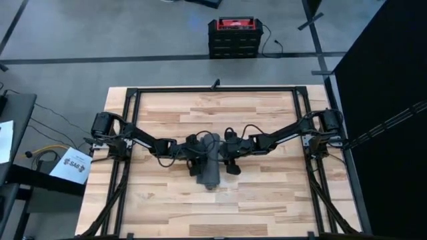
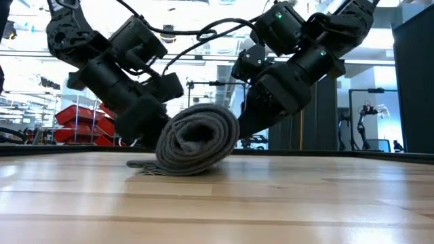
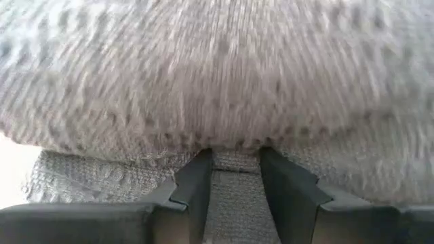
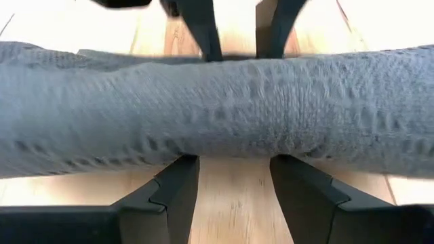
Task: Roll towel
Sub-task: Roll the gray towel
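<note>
- The towel (image 1: 207, 161) is at the table's (image 1: 267, 200) centre, already wound into a tight roll; the low view shows a short flat tail (image 2: 142, 165) of cloth not yet wound in, lying on the wood on the left gripper's side
- Your left gripper (image 3: 234, 177) has its fingers apart, straddling that flat tail right at the roll's base, tips touching the roll
- Your right gripper (image 4: 234, 177) is spread too, fingers on the wood under the opposite flank of the roll, nothing clamped
- Risk: nothing is pinching the roll, so if you back either arm off fast the outer wrap can spring loose and the coil slackens
- Risk: push harder from one side only and the roll slides across the wood instead of turning, dragging the tail out rather than winding it
- Risk: left fingers sit on the tail; roll toward them and you pin the cloth you want to wind
- Low view alone gives you the spiral; high view shows the roll's near end and a strip of the tail from above, clear of the arms
- Right wrist view shows the other gripper's finger tips beyond the roll; left wrist view is filled with cloth
</note>
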Available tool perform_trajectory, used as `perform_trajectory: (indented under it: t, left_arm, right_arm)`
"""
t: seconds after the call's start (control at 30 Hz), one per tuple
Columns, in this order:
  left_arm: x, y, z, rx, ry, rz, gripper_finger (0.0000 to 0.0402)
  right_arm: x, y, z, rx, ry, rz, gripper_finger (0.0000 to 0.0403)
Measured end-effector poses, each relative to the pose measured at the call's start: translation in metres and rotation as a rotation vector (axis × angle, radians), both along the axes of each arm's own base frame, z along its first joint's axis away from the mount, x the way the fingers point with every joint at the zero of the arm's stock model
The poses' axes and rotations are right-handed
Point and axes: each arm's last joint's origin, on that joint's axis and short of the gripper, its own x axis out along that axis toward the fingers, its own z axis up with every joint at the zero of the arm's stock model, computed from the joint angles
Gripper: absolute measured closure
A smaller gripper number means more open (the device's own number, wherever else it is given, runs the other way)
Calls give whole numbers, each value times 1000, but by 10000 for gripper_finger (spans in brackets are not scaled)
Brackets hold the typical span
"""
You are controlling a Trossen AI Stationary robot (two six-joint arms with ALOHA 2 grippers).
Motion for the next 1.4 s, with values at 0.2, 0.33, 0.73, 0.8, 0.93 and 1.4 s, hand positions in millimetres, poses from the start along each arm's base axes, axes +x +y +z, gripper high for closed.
perform_trajectory:
  t: [0.2,0.33,0.73,0.8,0.93,1.4]
  left_arm:
    - [-10,1,23,1,11,-2,283]
    - [-14,1,25,1,41,-1,283]
    - [-64,-17,90,-151,20,64,283]
    - [-78,-25,99,-157,8,81,283]
    - [-95,-34,105,-60,-3,144,283]
    - [-56,-34,74,135,-10,138,283]
  right_arm:
    - [0,0,0,0,0,-1,231]
    - [0,0,0,0,2,-1,231]
    - [42,-8,71,-149,-410,72,232]
    - [39,-11,60,-147,-293,74,232]
    - [27,-16,21,-70,-69,5,232]
    - [23,-15,-4,-21,49,-47,233]
